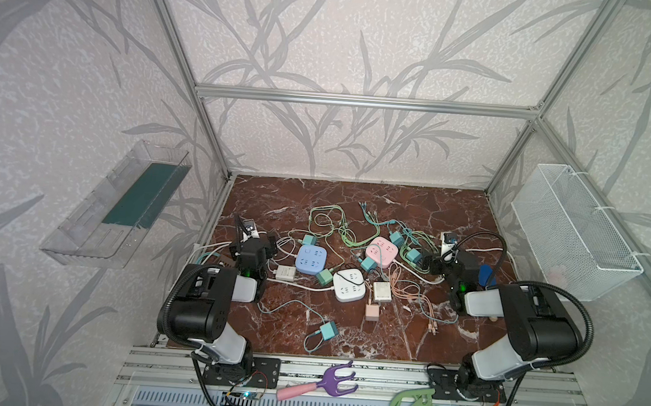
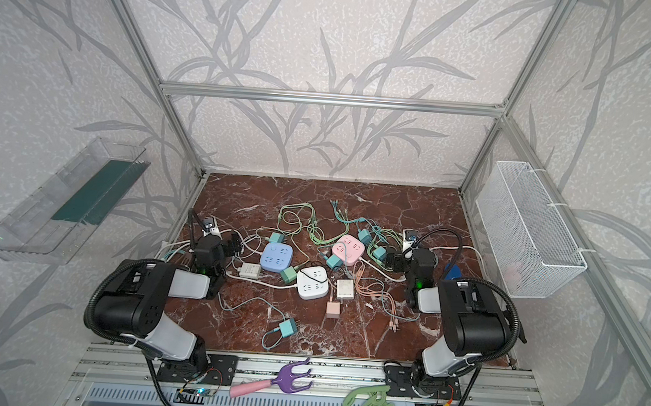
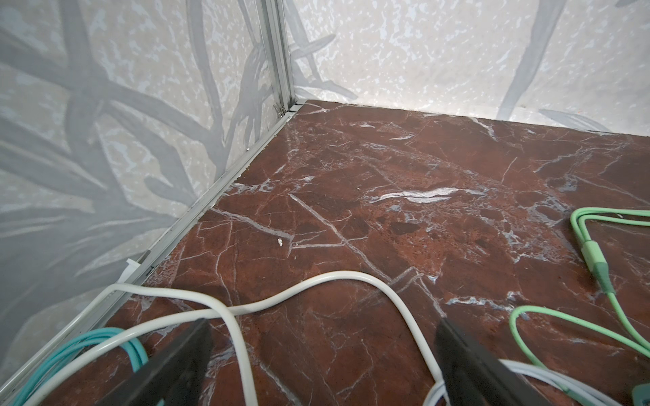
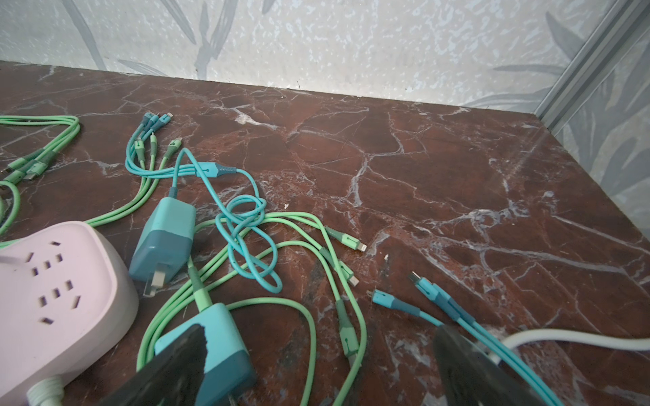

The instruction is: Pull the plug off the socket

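I find the left gripper [image 3: 323,337] and right gripper [image 4: 320,341] wide open and empty, approach pending; a teal plug [image 1: 368,264] looks seated at the near-left side of the pink socket [image 1: 384,252], mid-table, so the right must next clamp it squarely and pull straight out.

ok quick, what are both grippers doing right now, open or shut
left gripper: open, holding nothing.
right gripper: open, holding nothing; a teal charger lies beside one finger, not gripped.

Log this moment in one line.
left gripper: open, empty | right gripper: open, empty | teal plug: prongs bare, beside pink socket | stage: pre-grasp
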Robot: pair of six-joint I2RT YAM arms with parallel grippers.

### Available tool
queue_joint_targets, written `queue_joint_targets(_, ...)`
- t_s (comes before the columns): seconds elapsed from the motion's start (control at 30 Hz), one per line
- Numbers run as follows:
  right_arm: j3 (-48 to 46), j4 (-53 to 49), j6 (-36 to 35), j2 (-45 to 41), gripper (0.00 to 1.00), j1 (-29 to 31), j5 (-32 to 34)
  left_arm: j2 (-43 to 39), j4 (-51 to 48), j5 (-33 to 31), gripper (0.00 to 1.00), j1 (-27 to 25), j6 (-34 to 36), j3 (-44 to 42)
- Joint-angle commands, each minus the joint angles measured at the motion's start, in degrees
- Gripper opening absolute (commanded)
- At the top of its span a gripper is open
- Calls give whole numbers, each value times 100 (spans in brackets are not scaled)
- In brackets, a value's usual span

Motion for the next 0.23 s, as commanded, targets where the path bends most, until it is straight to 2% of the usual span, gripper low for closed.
queue_joint_targets(0.0,91,54,-38,-84,99,-17,-27,27,173,1,99,15,101,52)
queue_joint_targets(0.2,91,60,-44,-82,99,-17,-27,26,170,5,99,16,101,56)
